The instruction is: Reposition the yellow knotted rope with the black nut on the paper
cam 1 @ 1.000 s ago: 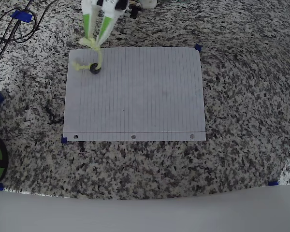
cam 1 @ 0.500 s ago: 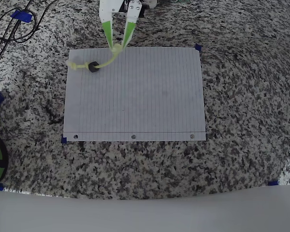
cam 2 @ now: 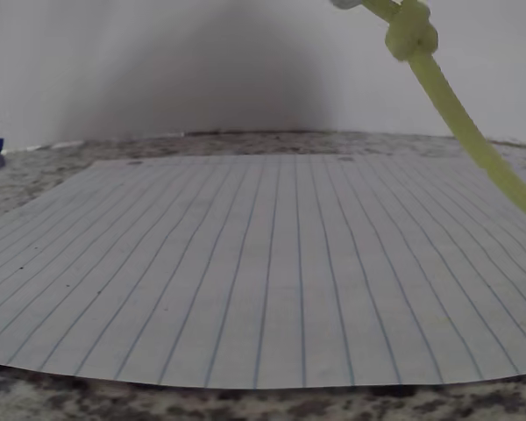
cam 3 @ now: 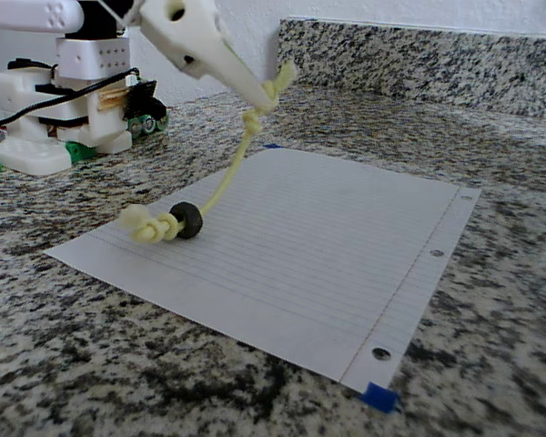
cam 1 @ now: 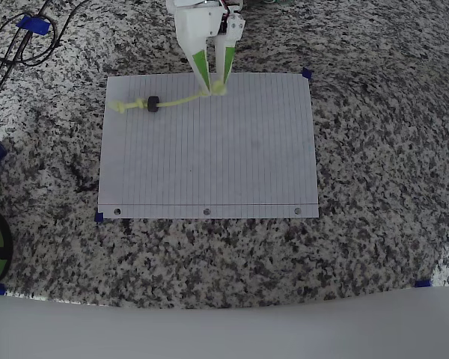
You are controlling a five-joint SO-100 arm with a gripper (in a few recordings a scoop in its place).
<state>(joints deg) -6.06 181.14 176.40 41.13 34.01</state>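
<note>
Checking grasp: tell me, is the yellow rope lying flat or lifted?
Partly lifted: the gripper holds one knotted end of the thin yellow rope up; the other end rests on paper.

Your overhead view looks straight down on the counter (cam 1: 374, 149), with the whole paper (cam 1: 209, 157) mid-frame and the gripper at the far top edge. Your wrist view sits very low and close, skimming across the paper (cam 2: 263, 263) toward a pale wall. Your fixed view stands low at a near corner of the paper (cam 3: 346, 246), facing across it to the backsplash. All three share the paper and the rope (cam 1: 181, 99) (cam 2: 460, 123) (cam 3: 232, 168).
</note>
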